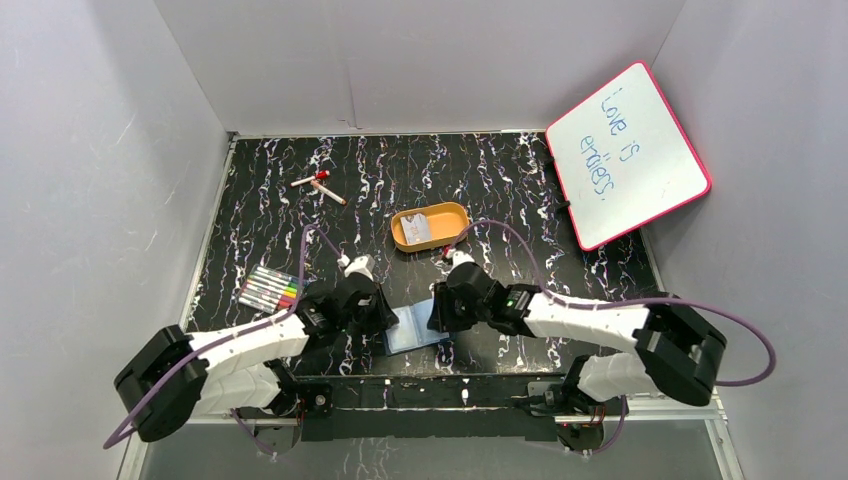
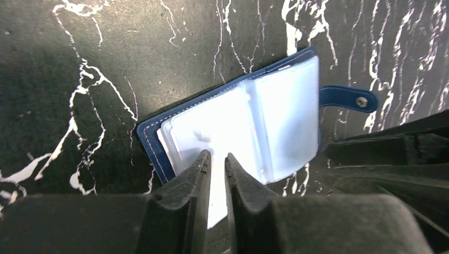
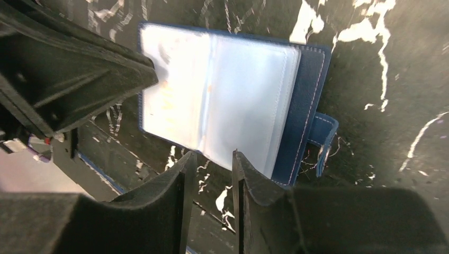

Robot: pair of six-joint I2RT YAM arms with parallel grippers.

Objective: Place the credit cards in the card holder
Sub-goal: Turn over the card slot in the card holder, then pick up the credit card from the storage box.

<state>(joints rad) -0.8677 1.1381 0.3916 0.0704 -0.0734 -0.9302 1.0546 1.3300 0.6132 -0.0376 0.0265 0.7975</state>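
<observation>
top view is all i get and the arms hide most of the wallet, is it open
Observer: Yes. The wallet lies open and flat, with its clear sleeves facing up.
Operator: left gripper got a card
Observer: It doesn't look so. The left gripper is slightly open over a clear sleeve of the wallet.
Operator: and the right one
Observer: The right gripper is open, with its tips at the wallet's near edge. Nothing shows between them.
</observation>
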